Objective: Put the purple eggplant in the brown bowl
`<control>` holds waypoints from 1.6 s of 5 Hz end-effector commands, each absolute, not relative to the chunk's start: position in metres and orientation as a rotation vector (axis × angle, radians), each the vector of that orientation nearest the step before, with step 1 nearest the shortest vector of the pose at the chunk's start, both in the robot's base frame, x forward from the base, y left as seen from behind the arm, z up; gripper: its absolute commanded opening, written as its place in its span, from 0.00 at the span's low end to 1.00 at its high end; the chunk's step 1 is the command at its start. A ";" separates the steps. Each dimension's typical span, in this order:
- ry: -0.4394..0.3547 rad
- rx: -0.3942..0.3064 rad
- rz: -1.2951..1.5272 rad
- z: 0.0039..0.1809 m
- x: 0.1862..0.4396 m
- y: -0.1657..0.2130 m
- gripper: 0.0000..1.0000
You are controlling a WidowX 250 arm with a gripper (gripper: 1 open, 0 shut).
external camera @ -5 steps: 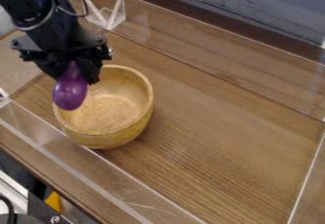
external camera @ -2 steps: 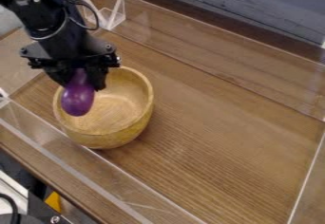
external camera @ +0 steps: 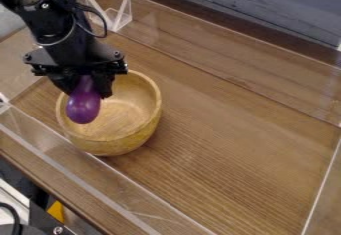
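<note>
A big wooden table (external camera: 240,129) has clear plastic walls (external camera: 200,40) around it. On its left part sits 1 round brown bowl (external camera: 134,119). A black robot arm (external camera: 47,20) reaches down over the bowl. Its claw (external camera: 83,80) is squeezed tight on the top of the purple eggplant (external camera: 84,105), which hangs straight down just inside the bowl's left rim.

Glossy, smooth purple eggplant (external camera: 84,106), likely plastic. The brown bowl (external camera: 134,129) is matt, grained wood. The table (external camera: 240,149) shows streaked wood grain; clear, shiny plastic walls (external camera: 260,55) edge it.
</note>
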State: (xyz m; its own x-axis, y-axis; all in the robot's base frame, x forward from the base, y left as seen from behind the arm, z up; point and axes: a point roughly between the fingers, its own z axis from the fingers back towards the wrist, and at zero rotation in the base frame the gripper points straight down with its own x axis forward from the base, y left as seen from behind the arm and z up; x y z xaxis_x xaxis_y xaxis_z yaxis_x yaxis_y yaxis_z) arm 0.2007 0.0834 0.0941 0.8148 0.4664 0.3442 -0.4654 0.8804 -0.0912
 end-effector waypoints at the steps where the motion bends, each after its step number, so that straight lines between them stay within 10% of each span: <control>1: -0.397 0.024 0.481 0.092 0.207 0.081 0.00; 8: -0.385 0.108 0.461 0.057 0.202 0.073 0.00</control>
State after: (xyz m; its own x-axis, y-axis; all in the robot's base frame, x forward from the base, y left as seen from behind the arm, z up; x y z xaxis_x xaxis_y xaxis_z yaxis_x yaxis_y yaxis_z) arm 0.1993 0.0723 0.0530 0.8269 0.4255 0.3678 -0.4619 0.8869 0.0124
